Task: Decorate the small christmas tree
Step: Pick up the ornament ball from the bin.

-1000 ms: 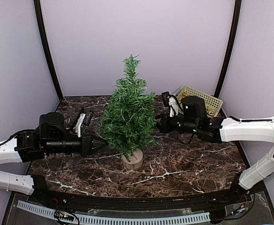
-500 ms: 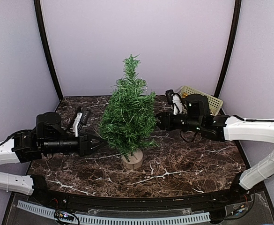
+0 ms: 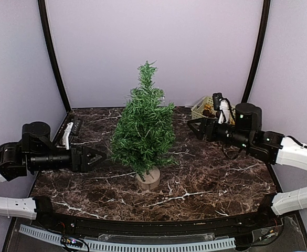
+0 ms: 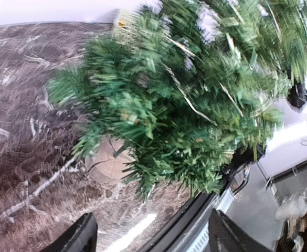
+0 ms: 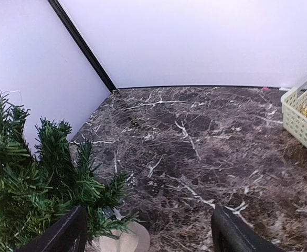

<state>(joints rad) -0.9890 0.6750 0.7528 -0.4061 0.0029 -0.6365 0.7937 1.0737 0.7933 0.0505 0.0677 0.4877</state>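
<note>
The small christmas tree [image 3: 143,128] stands upright mid-table on its round pale wooden base [image 3: 149,178], with no ornaments visible on it. My left gripper [image 3: 97,156] hovers open a short way left of the lower branches, nothing between its fingers. My right gripper [image 3: 193,127] is open and empty to the right of the tree, apart from it. In the left wrist view the tree [image 4: 184,100] and base [image 4: 108,163] fill the frame beyond the open gripper [image 4: 150,239]. The right wrist view has the tree's branches [image 5: 32,189] at lower left beside the open gripper [image 5: 148,236].
A pale yellow plastic basket [image 3: 204,106] holding small gold and brown items sits at the back right, partly behind the right arm; its corner shows in the right wrist view as the basket [image 5: 300,115]. Purple walls enclose the dark marble table [image 3: 205,178]. A black rail runs along the near edge.
Both grippers were shut at the tree's branches and have opened. The left arm has drawn back to the left and the right arm to the right, away from the tree.
</note>
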